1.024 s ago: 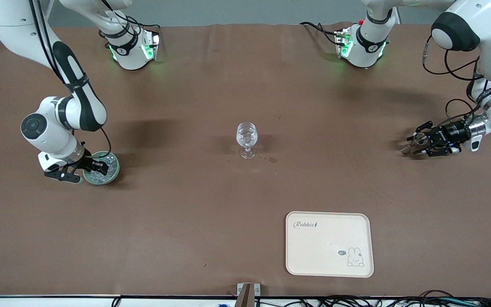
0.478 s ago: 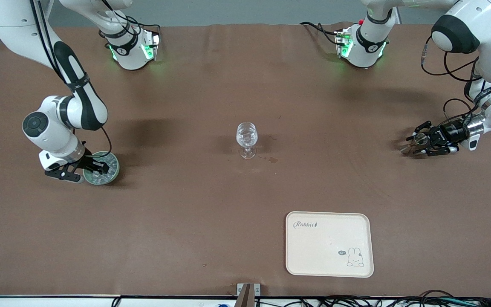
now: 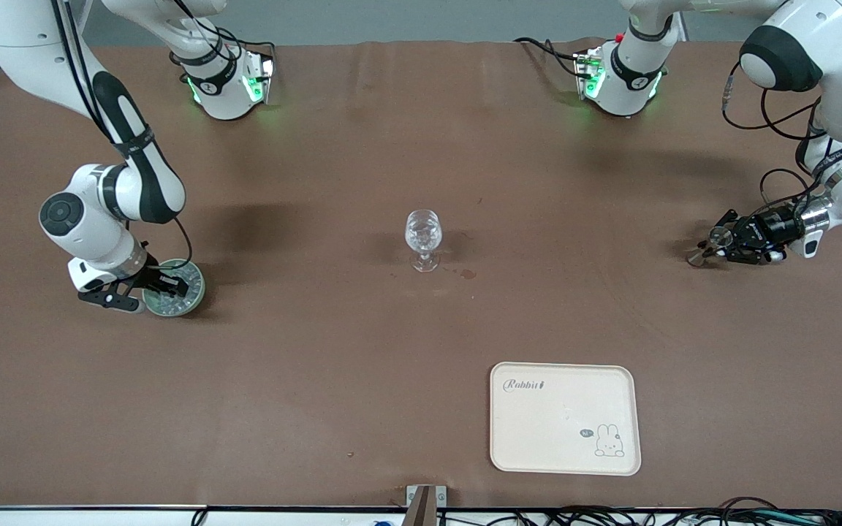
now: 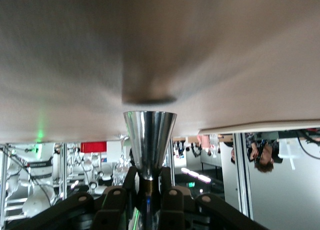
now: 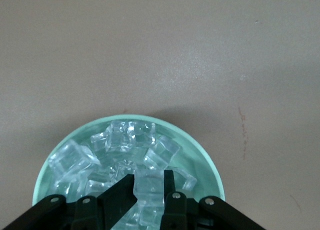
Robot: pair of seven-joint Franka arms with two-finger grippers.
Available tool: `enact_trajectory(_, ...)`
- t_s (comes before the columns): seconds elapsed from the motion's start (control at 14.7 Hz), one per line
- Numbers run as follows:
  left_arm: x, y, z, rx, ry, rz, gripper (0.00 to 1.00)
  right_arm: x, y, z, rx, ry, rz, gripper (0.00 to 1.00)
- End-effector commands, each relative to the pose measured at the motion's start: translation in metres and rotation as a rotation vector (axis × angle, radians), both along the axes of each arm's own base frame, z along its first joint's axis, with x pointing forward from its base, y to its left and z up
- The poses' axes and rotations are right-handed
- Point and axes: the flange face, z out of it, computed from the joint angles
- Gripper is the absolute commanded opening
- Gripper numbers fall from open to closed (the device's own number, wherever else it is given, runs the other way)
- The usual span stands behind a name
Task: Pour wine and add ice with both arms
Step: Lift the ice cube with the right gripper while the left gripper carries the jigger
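We see the ice (image 5: pixel 125 155) heaped as small clear cubes in a pale green bowl (image 3: pixel 191 292) that sits toward the right arm's end of the table, a little nearer to the front camera than the wine glass (image 3: pixel 422 237). The right gripper (image 3: pixel 161 286) is down inside that bowl, and in the right wrist view its black fingers (image 5: pixel 172 200) are clamped on one cube (image 5: pixel 148 184) at the top of the heap, with the other cubes packed close around it. The right arm (image 3: pixel 110 197) bends down to the bowl from its green-lit base at the top of the table. The wine glass stands upright at the middle of the table, well apart from both grippers, and we cannot tell whether there is anything in it; a small dark stain (image 3: pixel 468 274) lies on the brown table (image 3: pixel 319 365) just beside its foot. Toward the left arm's end, the left gripper (image 3: pixel 721 245) is low over the table, its fingers shut on the narrow waist of a small shiny metal measuring cup (image 4: pixel 149 142) with a flared cone mouth. The left arm (image 3: pixel 830 109) comes down to it from the edge of the view. A cream tray (image 3: pixel 566 418) with a rabbit drawing lies flat near the front edge of the table, nearer to the front camera than the glass.
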Motion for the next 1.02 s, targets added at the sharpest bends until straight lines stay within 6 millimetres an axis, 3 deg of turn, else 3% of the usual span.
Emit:
enact_trajectory(0.0,0.001,-0.009,0.01,-0.08,-0.023,-0.025,0.03,-0.004,0.004,-0.001,0.01,0.028,-0.013,0.1)
enact_trajectory(0.34,0.022,-0.025,0.049,-0.163,-0.078,-0.073,0.0,0.012,0.005,0.017,0.017,0.098,-0.016,0.09)
enact_trajectory(0.48,0.034,-0.037,0.074,-0.198,-0.079,-0.088,0.0,0.019,0.004,0.027,0.019,0.118,-0.015,0.09)
enact_trajectory(0.68,0.057,-0.068,0.12,-0.232,-0.088,-0.144,0.0,0.037,0.004,0.057,0.024,0.159,-0.008,0.09)
enact_trajectory(0.96,0.065,-0.101,0.157,-0.234,-0.049,-0.26,0.0,0.054,0.001,0.104,0.028,0.173,-0.007,0.06)
